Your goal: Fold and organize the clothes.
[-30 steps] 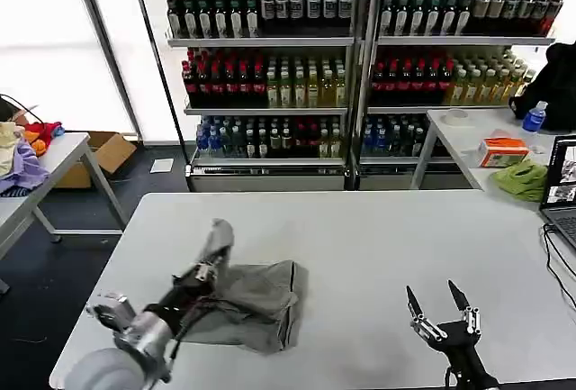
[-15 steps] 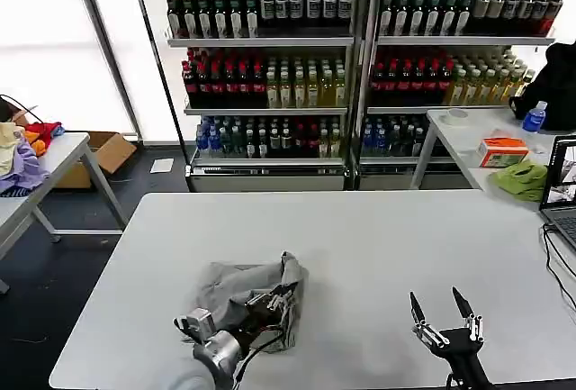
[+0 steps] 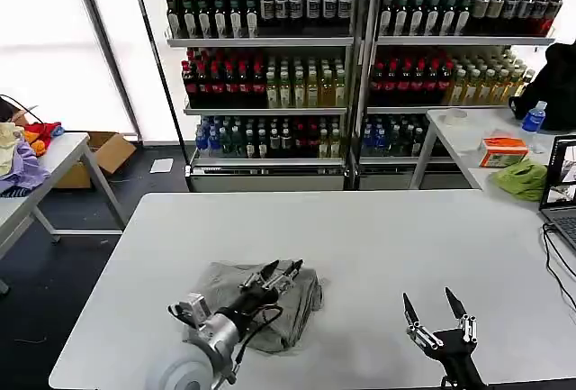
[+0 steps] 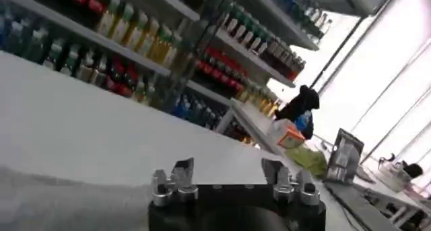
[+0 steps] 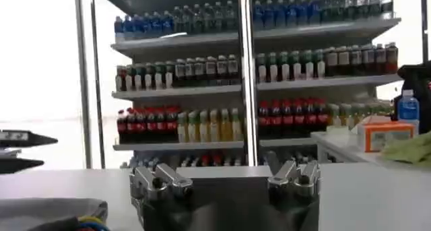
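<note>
Sleeve now folded over, the left gripper (image 3: pixel 280 270) is hovering spread above the grey shirt (image 3: pixel 261 309) — right gripper (image 3: pixel 435 308) waiting, spread, above the white table (image 3: pixel 378 237)

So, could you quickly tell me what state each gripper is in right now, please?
Left gripper: jaws open, holding nothing, over the folded grey shirt.
Right gripper: jaws open, empty, above the table.

clothes (image 3: pixel 288 304): one light grey shirt | state: bunched into a rumpled, roughly folded bundle, creased | pose: lying flat | place: white surface (image 3: pixel 378 246), about 7 o'clock from its centre, near the front edge | detail: left arm's coloured cables peek out in the right wrist view
</note>
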Available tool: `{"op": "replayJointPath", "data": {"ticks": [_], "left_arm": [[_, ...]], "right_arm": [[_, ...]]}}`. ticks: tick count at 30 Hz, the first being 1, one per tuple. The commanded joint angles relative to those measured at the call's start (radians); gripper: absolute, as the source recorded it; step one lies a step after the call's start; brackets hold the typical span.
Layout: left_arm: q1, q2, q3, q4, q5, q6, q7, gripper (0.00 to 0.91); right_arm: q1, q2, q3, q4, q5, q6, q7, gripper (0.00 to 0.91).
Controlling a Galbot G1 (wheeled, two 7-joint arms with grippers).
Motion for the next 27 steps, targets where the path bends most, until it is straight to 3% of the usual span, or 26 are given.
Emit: {"op": "replayJointPath", "data": {"ticks": [1, 6, 10, 17, 27], "left_arm": [[0.257, 0.058, -0.404, -0.088, 0.279, 0.136, 0.076, 0.907], [0.353, 0.074, -0.473, -0.052, 0.365, 0.134, 0.138, 0.907], [0.345, 0.054, -0.410, 0.042, 0.502, 0.119, 0.144, 0.907], [0.283, 0.031, -0.325, 0.074, 0.510, 0.149, 0.149, 0.907], [0.193, 0.038, -0.305, 0.141, 0.297, 0.161, 0.127, 0.907]], "right_arm": [[-0.001, -0.012, -0.009, -0.003, 0.000, 0.003, 0.002, 0.907], [0.011, -0.018, -0.025, -0.017, -0.004, 0.004, 0.001, 0.907], [0.028, -0.016, -0.033, -0.025, -0.003, 0.000, 0.003, 0.907], [0.023, -0.017, -0.027, -0.024, -0.002, 0.002, 0.002, 0.907], [0.004, -0.011, -0.015, -0.022, 0.003, 0.008, 0.001, 0.907]]}}
